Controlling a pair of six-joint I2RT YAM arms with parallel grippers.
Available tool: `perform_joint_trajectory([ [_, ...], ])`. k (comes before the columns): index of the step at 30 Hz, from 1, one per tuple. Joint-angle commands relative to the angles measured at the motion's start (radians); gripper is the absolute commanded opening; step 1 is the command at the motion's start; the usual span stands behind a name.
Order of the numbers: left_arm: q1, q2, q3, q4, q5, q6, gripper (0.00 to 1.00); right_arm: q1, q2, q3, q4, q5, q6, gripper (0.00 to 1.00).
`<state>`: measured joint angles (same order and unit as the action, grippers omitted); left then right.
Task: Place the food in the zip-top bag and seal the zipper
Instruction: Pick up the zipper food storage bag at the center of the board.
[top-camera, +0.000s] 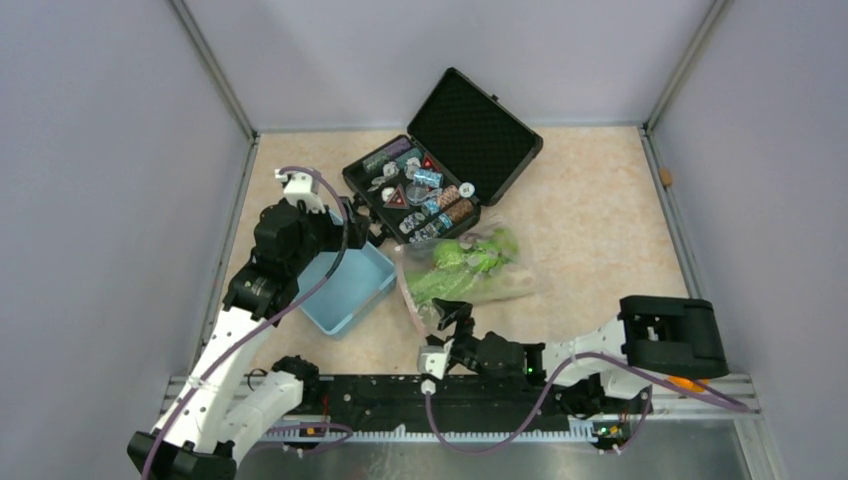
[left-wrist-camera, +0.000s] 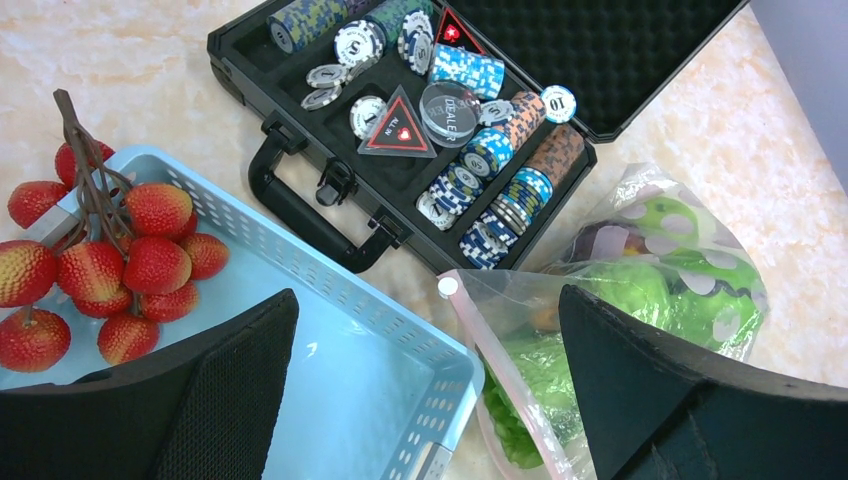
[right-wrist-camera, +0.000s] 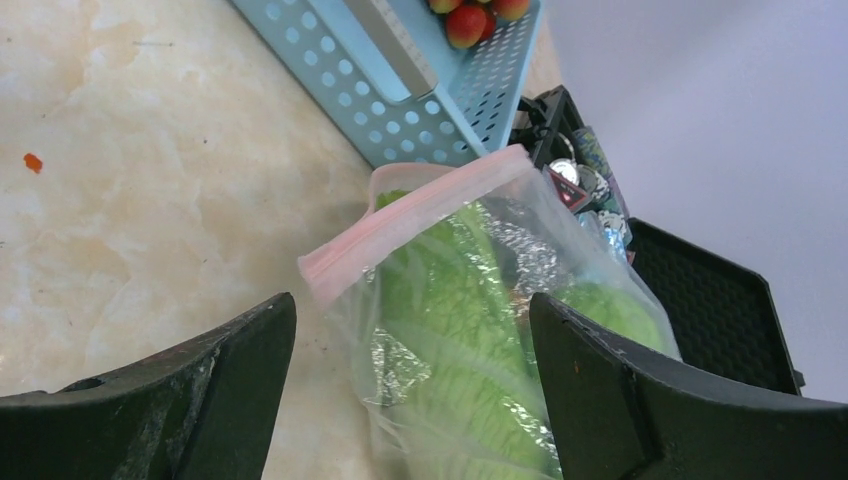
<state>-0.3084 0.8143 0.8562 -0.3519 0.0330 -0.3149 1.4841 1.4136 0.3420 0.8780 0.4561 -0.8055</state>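
Left tool (left-wrist-camera: 425, 296) open, empty, over light blue perforated plastic basket (left-wrist-camera: 385, 335); red bumpy fruit cluster (left-wrist-camera: 130, 250) lies in it, not bagged. Right of that, clear crinkly zip-top bag (right-wrist-camera: 500, 260) on counter (right-wrist-camera: 150, 170), green produce (right-wrist-camera: 440, 340) inside. Pink zipper strip (right-wrist-camera: 400, 228) looks unsealed. Right tool (right-wrist-camera: 410, 300) open, empty, at bag mouth.

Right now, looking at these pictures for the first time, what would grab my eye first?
The open black case of poker chips at the table's middle back stands out most. Just in front of it lies the clear bag stuffed with green produce, its pink zipper on the basket side. To its left sits the blue basket with a bunch of red fruit in it.
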Motion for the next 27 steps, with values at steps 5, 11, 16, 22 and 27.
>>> perform_joint_trajectory([
  [5,0.005,-0.004,-0.004,0.053,0.014,-0.001,0.99,0.016,0.17,0.043,0.242,0.064,-0.044,0.81],
  [11,0.006,-0.007,-0.008,0.059,0.023,-0.01,0.99,0.009,0.337,0.059,0.57,0.175,-0.214,0.61],
  [16,0.005,0.0,-0.004,0.057,0.036,-0.009,0.99,-0.006,0.373,0.086,0.654,0.188,-0.236,0.28],
  [22,0.005,0.004,0.0,0.045,0.037,0.008,0.99,-0.064,0.103,0.11,0.161,0.09,-0.013,0.0],
  [27,0.005,0.017,-0.005,0.069,0.12,0.027,0.99,-0.167,-0.223,0.09,-0.161,-0.133,0.2,0.0],
])
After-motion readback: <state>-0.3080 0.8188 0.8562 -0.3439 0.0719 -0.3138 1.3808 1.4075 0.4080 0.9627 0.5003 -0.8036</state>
